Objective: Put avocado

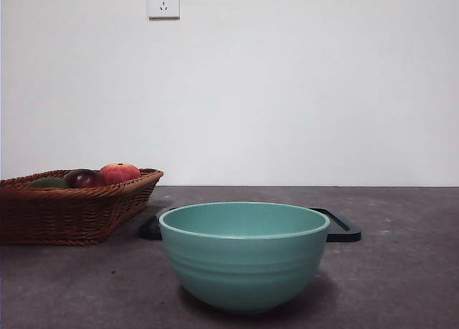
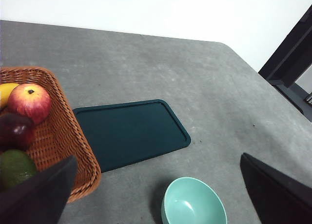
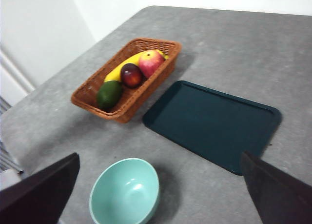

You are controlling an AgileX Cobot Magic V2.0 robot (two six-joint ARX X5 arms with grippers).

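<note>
The avocado (image 1: 46, 182) is dark green and lies in the wicker basket (image 1: 72, 214) at the left, at the end nearest the teal bowl. It also shows in the left wrist view (image 2: 14, 168) and the right wrist view (image 3: 109, 93). My left gripper (image 2: 157, 158) is open and empty, high above the table between the basket and the bowl. My right gripper (image 3: 160, 155) is open and empty, high above the table, well away from the basket. Neither arm shows in the front view.
The basket also holds a dark maroon fruit (image 3: 130, 75), a red-orange fruit (image 3: 151, 63) and a banana (image 3: 119, 70). A teal bowl (image 1: 244, 272) stands near the front. A flat dark tray (image 3: 212, 124) lies beside the basket, behind the bowl.
</note>
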